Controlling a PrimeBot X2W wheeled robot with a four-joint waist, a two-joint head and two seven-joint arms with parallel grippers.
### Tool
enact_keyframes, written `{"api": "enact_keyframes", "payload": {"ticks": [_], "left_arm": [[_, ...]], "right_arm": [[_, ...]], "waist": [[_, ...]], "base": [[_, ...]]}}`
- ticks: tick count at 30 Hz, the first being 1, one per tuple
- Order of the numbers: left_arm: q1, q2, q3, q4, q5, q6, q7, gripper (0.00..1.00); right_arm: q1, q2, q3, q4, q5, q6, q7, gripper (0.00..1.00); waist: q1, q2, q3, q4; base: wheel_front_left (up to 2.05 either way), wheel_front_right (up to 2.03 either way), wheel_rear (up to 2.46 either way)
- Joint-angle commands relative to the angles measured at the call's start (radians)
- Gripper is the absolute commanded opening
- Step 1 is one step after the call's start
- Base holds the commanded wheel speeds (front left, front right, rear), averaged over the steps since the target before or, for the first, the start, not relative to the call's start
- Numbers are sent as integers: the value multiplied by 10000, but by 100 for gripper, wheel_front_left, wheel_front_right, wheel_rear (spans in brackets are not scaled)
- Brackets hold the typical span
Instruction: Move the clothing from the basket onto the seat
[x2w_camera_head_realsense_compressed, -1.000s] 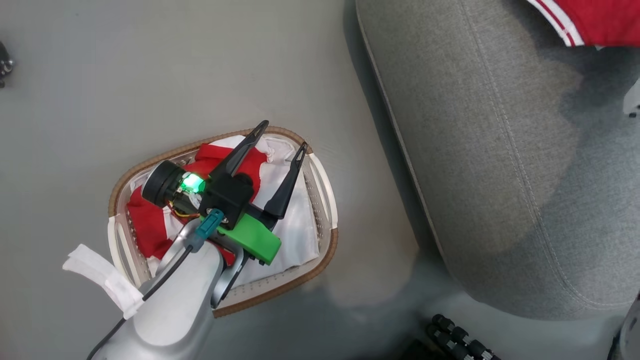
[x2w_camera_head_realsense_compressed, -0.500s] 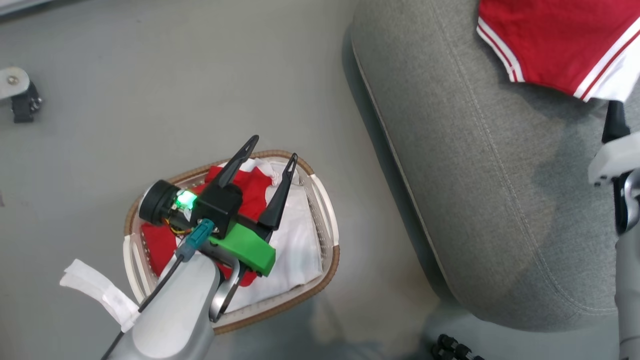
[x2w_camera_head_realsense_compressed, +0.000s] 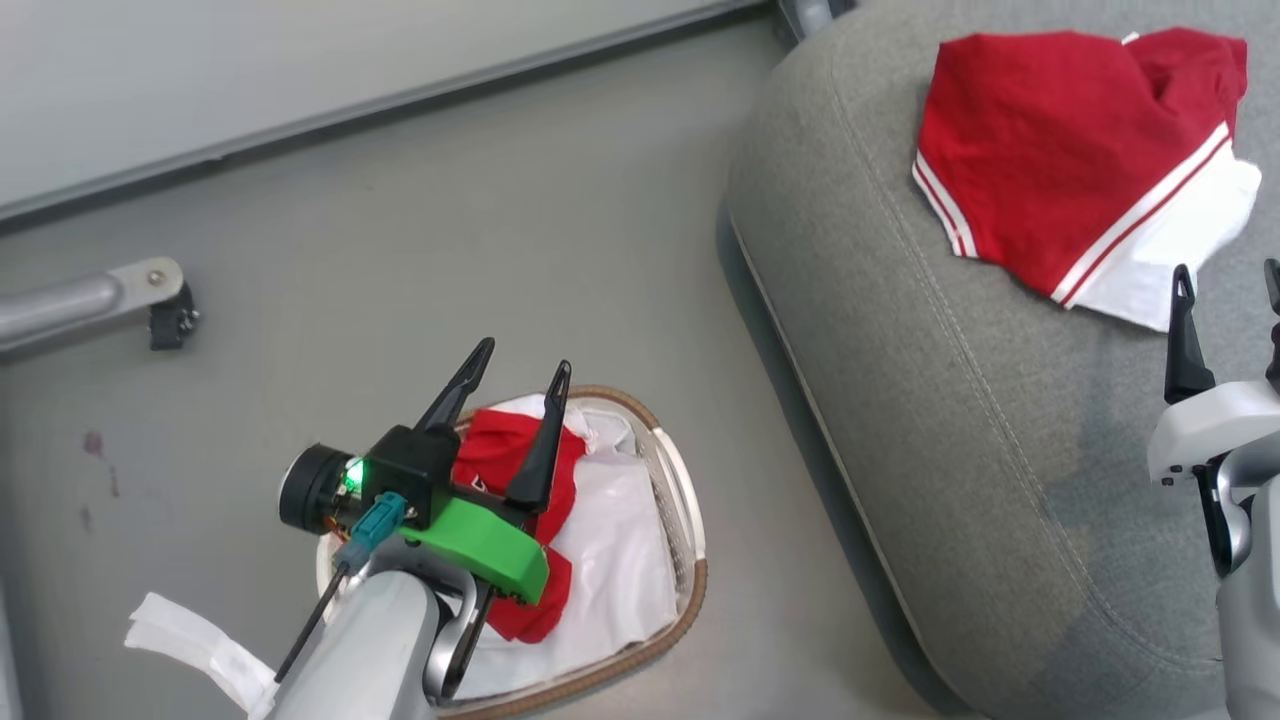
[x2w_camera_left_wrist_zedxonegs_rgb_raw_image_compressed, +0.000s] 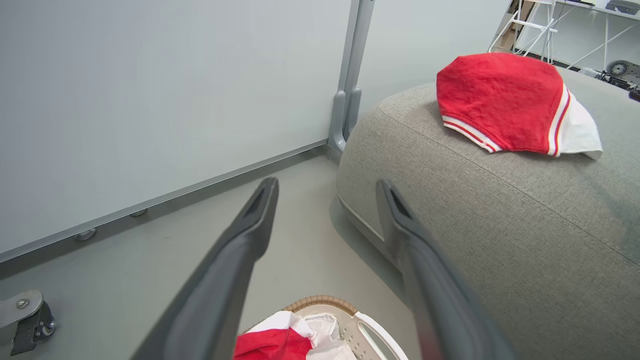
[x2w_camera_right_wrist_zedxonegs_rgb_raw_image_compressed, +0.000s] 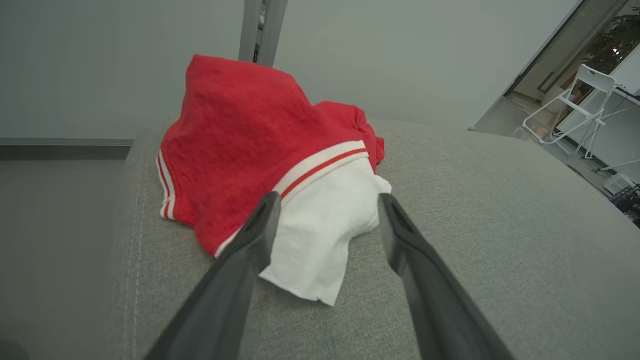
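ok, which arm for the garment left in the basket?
Left. The open left pincer hangs over the red garment in the basket; the right pincer, also open, is over the seat by the red-and-white garment lying there.

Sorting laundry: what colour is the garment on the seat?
Garment: red, white panel; right wrist view.

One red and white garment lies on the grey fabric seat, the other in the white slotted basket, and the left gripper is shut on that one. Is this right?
No: the left gripper is open, as the left wrist view shows. The red and white garment on the grey fabric seat and the other garment in the white slotted basket are right.
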Motion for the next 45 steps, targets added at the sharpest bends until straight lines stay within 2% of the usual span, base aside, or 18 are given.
{"api": "enact_keyframes", "payload": {"ticks": [1,6,14,25,33,37,45], "left_arm": [[222,-21,152,-33,-17,-17,-8,100],[500,-234,640,-75,-18,-45,-8,100],[1143,-437,1773,-174,26,-24,-7,100],[2307,-603,3209,-141,-55,53,-8,100],[3033,-655,3620,-127,-78,49,-8,100],[3239,-658,3587,-160,-208,73,-8,100],[3268,-657,3469,-163,-339,183,-8,100]], "right_arm": [[85,-94,75,-101,88,-12,-20,100],[-151,-123,333,-315,209,-10,-20,100],[-285,236,1049,-296,628,-10,-20,100],[850,1024,1815,-584,1059,-10,-20,100],[1873,1236,2106,-814,1589,-10,-20,100],[2272,1231,2156,-962,2102,-10,-20,100],[2706,1242,2363,-1056,2375,-10,-20,100]], "waist": [[0,0,-684,445],[0,0,-1219,834],[0,0,-1975,1378],[0,0,-2716,1968],[0,0,-2939,2271],[0,0,-2972,2368],[0,0,-2963,2394]], "base": [[0,0,0],[0,0,0],[0,0,0],[0,0,0],[0,0,0],[0,0,0],[0,0,0]]}}
